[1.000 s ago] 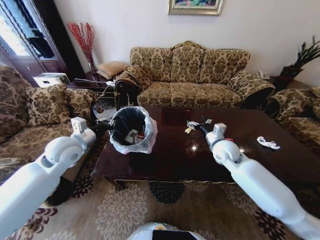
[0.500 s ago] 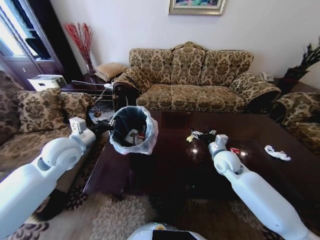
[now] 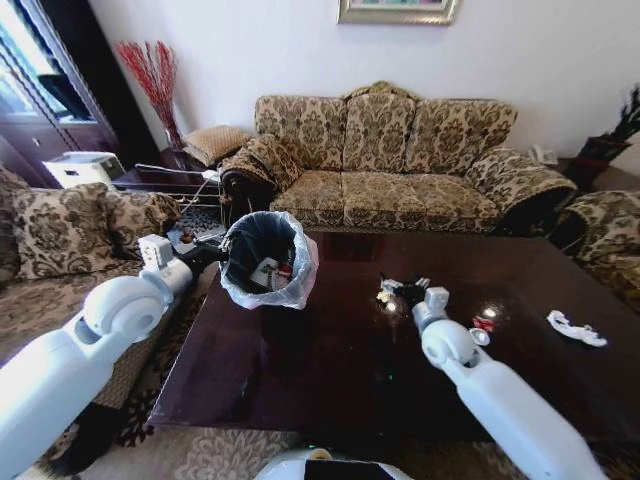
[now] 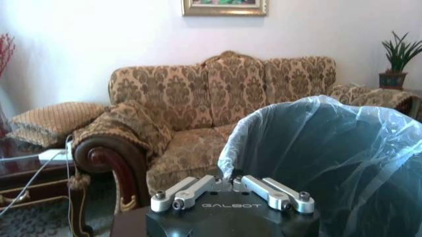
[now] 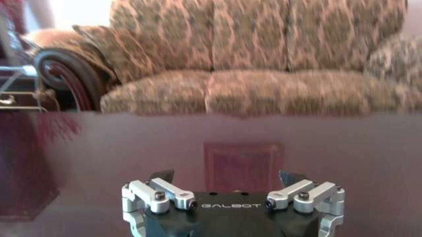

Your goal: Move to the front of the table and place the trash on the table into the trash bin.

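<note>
A Galbot G1 faces the long dark table (image 3: 300,380), its left gripper (image 4: 232,185) with jaws clamped on the bag-lined rim of the trash bin (image 3: 266,258), held over the table's left far corner with wrappers already inside. The right gripper (image 5: 232,180), jaws spread wide and empty, hovers low over mid-table, pointing at the far edge. The trash lies nearest that right arm: a small wrapper cluster (image 3: 392,291) just by its tip, red-and-white bits (image 3: 482,327) to its right, a crumpled white wrapper (image 3: 575,328) toward the table's right edge.

Trash bin (image 4: 343,163) in full view, its contents perhaps too small.
</note>
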Robot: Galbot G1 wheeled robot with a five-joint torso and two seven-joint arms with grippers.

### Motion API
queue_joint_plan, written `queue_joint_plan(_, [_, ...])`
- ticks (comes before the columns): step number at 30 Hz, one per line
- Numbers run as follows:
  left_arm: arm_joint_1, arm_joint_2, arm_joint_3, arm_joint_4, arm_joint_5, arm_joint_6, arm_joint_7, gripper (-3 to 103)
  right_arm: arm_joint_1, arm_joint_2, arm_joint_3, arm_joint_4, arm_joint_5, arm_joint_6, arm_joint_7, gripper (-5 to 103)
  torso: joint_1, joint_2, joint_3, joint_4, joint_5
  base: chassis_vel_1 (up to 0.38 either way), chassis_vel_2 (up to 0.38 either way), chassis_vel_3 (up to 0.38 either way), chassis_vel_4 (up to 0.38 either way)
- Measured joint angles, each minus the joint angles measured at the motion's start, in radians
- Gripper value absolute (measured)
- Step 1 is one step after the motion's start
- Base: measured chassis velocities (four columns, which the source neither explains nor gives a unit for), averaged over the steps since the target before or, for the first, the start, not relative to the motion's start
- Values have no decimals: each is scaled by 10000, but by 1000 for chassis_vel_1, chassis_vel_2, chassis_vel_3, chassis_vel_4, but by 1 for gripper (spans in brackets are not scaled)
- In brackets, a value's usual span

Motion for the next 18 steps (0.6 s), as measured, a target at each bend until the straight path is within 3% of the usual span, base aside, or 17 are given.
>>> queue_joint_plan(8, [-36, 85, -23, 70, 9, 5, -12, 3, 1116, 1170, -558, -1888, -41, 448, 79, 100, 19, -6, 8, 3, -2, 0, 0, 0, 0])
queue_joint_plan(18, [-96, 189, -37, 154, -15, 5, 38, 3, 1381, 1684, -530, -2635, 282, 492, 784, 100, 13, -6, 6, -1, -1, 0, 0, 0, 0])
